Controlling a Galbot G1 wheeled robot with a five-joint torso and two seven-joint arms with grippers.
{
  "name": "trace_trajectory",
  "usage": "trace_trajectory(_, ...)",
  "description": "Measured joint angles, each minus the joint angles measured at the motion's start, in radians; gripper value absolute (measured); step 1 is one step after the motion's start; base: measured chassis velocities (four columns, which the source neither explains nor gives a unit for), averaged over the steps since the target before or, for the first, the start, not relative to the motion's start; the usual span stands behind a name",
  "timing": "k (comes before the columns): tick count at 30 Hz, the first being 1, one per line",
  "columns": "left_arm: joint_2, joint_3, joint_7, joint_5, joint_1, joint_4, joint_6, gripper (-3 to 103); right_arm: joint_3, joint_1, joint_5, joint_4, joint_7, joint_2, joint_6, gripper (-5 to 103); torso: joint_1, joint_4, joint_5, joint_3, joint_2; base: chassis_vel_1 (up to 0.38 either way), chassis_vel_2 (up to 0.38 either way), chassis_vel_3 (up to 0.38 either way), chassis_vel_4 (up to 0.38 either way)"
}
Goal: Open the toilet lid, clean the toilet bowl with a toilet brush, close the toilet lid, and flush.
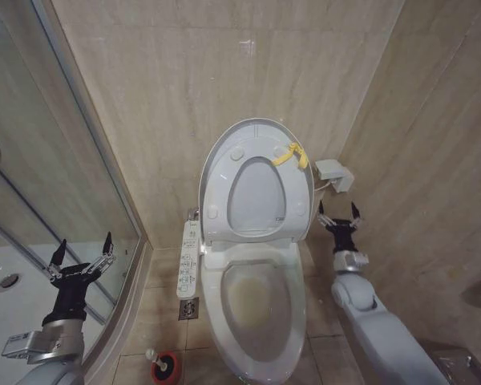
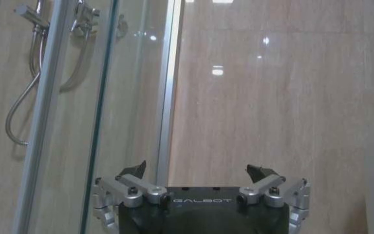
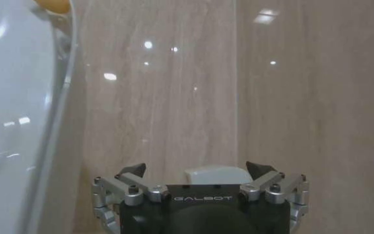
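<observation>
Lid: large glossy white plastic toilet lid stands upright against the tiled wall, yellow tie at its rim, just left of the right gripper.
Seat: white seat ring is up too, flat against the lid.
Bowl: white ceramic toilet bowl is exposed, yellowish stain inside, between the two grippers, below and left of the right one.
Brush: thin white-handled toilet brush sits in its red round holder cup on the floor, just right of the left arm.
Right gripper: fingers apart, holding nothing, near the lid's edge beside a small white wall box.
Left gripper: fingers apart, empty, close to the glass shower door.
Stage: lid looks opened; brush untouched.
Risk: left arm swinging toward the brush could clip the glass; a poor pinch on the thin handle could tip the cup; right gripper could nudge the lid so it drops.
</observation>
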Motion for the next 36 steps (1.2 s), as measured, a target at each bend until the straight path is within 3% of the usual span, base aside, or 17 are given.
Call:
trace_trajectory(6,-0.007,-0.011,0.003,-0.001,0.016,-0.014,0.000,100,-0.065,0.158,0.055,-0.100,-0.050,0.003,-0.007,100,0.000,0.0000,-0.0002,0.000,0.000,0.000,0.000,0.000,0.000)
trace_trajectory(14,-0.008,-0.023,0.003,-0.004,0.022,-0.015,0.001,100,-0.110,0.206,0.073,-0.103,-0.060,0.027,-0.020,100,0.000,-0.0011,-0.0001,0.000,0.000,0.000,0.000,0.000,0.000)
trace_trajectory(21,-0.014,-0.012,0.003,-0.005,0.017,-0.005,0.000,100,-0.098,0.118,0.068,-0.011,-0.067,0.005,-0.002,100,0.000,0.0005,-0.0001,0.000,0.000,0.000,0.000,0.000,0.000)
trace_trajectory(36,-0.037,0.048,0.003,0.007,-0.012,0.016,-0.004,100,0.025,-0.176,0.051,0.197,-0.039,-0.034,0.043,100,0.000,-0.0002,0.0000,0.000,0.000,0.000,0.000,0.000,0.000)
